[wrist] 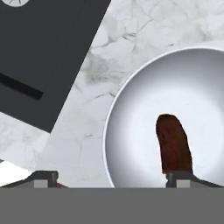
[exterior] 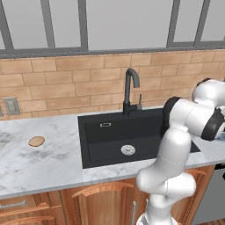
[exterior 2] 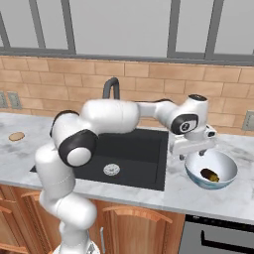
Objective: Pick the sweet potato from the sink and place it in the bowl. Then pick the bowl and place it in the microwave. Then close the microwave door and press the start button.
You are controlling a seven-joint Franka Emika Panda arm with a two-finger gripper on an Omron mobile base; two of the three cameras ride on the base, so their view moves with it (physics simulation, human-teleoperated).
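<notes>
The dark brown sweet potato lies inside the white bowl, which stands on the marble counter just right of the black sink. My gripper hangs open right above the bowl's left rim, with nothing between its fingers. In the hand view the sweet potato rests on the bowl's plain white inside, its near end just above my right fingertip. My gripper straddles the rim, the left fingertip over bare counter. A corner of the sink shows at the upper left.
The black gooseneck faucet stands behind the sink, whose white drain sits mid-basin. A flat tan disc lies on the counter far left. Brick wall and windows close the back. A dark oven front is below the bowl.
</notes>
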